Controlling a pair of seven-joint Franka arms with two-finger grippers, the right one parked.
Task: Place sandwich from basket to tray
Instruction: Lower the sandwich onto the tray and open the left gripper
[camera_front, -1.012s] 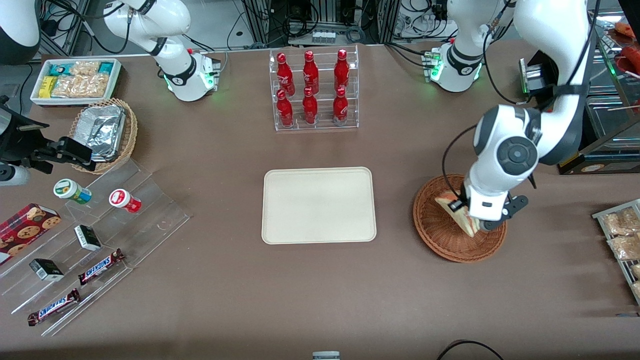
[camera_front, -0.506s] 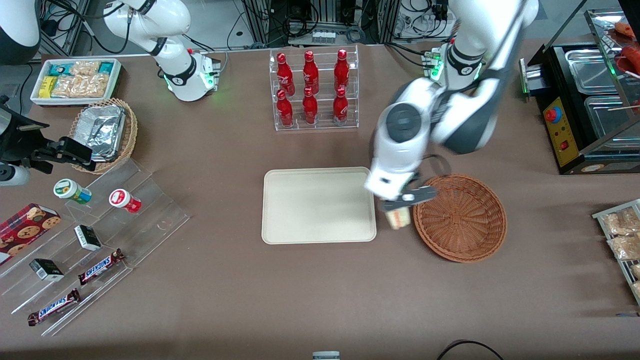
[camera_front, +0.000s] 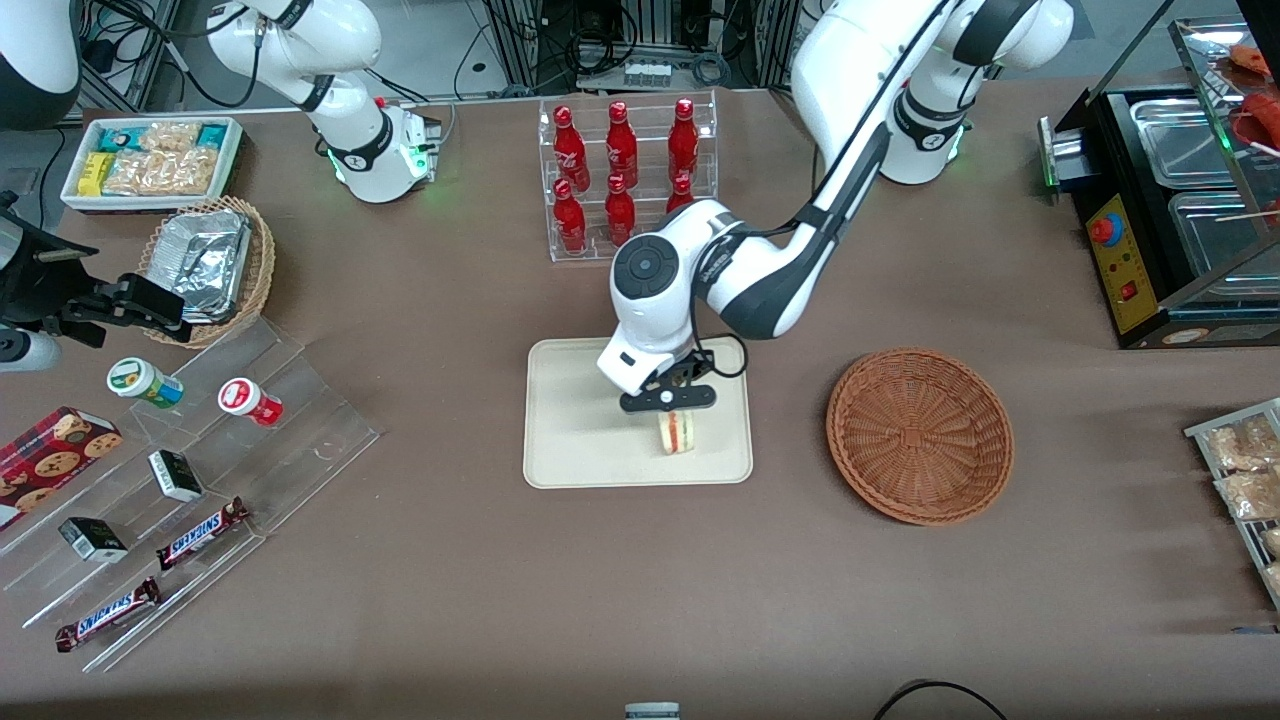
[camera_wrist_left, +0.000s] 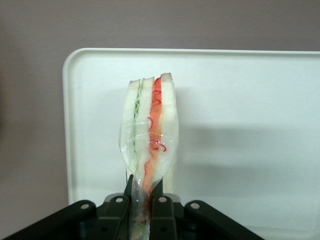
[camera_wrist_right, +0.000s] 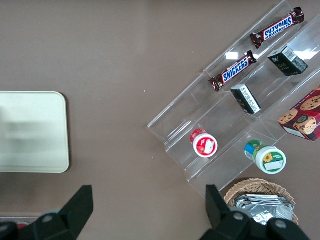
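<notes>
Item: sandwich (camera_front: 677, 433), pinched edge-on in the claw (camera_front: 668, 400) over the tray (camera_front: 570, 420), basket (camera_front: 920, 435) vacated; recommended handling was lowering until bread met tray before releasing, lest it topple.

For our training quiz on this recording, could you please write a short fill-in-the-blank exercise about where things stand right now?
1. The gripper is shut on the ____.
2. The sandwich hangs over the cream-white ____.
3. The woven basket now holds ____ sandwiches.
4. The rack above the tray in the front view holds red ____.

Missing words: sandwich; tray; no; bottles
</notes>
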